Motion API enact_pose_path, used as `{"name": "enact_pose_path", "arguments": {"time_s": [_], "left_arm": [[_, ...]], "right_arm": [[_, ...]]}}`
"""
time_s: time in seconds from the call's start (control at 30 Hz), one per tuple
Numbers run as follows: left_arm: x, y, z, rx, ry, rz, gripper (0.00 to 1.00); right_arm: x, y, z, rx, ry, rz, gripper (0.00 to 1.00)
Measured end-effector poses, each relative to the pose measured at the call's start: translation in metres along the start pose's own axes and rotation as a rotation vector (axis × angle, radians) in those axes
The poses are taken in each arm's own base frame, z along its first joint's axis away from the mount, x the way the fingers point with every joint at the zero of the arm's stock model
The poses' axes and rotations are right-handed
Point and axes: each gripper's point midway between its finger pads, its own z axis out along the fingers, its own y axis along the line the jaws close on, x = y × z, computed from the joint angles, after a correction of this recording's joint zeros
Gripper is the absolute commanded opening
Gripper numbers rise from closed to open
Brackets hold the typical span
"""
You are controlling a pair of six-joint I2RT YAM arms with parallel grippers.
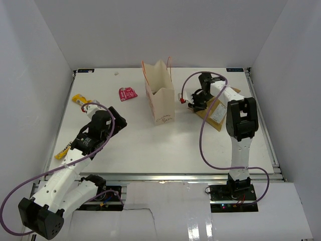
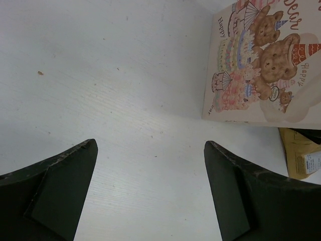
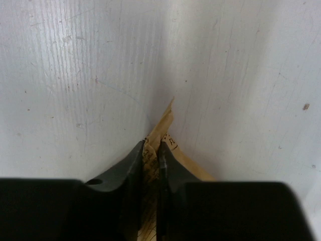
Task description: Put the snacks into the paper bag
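Observation:
The cream paper bag [image 1: 160, 95] stands open at the table's middle; its bear-printed side shows in the left wrist view [image 2: 266, 60]. The brown-gold pouch [image 1: 218, 111] lies right of the bag, under my right arm. My right gripper [image 1: 193, 104] is shut on a corner of the pouch [image 3: 164, 125], pinched between the fingertips [image 3: 136, 155]. My left gripper [image 1: 119, 120] is open and empty over bare table [image 2: 150, 191], left of the bag. A red wrapper [image 1: 127, 93] and a yellow wrapper [image 1: 80, 99] lie at the back left. No green wrapper is in view.
Another yellow packet [image 1: 61, 150] lies by the table's left edge beside my left arm. A small red piece [image 1: 179, 99] beside the bag is part of my right gripper. White walls close in the table on three sides.

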Motion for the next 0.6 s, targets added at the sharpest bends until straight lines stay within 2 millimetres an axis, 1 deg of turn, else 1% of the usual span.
{"name": "enact_pose_path", "arguments": {"time_s": [0.1, 0.2, 0.3, 0.37, 0.47, 0.53, 0.6], "left_arm": [[0.0, 0.0, 0.0, -0.001, 0.001, 0.001, 0.98], [0.0, 0.0, 0.0, -0.001, 0.001, 0.001, 0.98], [0.0, 0.0, 0.0, -0.001, 0.001, 0.001, 0.98], [0.0, 0.0, 0.0, -0.001, 0.0, 0.0, 0.98], [0.0, -0.001, 0.001, 0.003, -0.002, -0.001, 0.98], [0.0, -0.003, 0.003, 0.007, -0.001, -0.002, 0.98], [0.001, -0.004, 0.005, 0.007, 0.005, 0.0, 0.98]], "right_arm": [[0.003, 0.002, -0.003, 0.006, -0.017, 0.037, 0.08], [0.004, 0.005, -0.012, 0.013, -0.065, 0.105, 0.08], [0.003, 0.004, -0.034, 0.046, -0.145, 0.19, 0.08], [-0.001, 0.001, -0.057, 0.084, -0.209, 0.242, 0.08], [-0.018, -0.004, -0.105, 0.167, -0.32, 0.293, 0.08], [-0.036, -0.005, -0.138, 0.219, -0.398, 0.298, 0.08], [-0.063, -0.002, -0.168, 0.257, -0.486, 0.289, 0.08]]}}
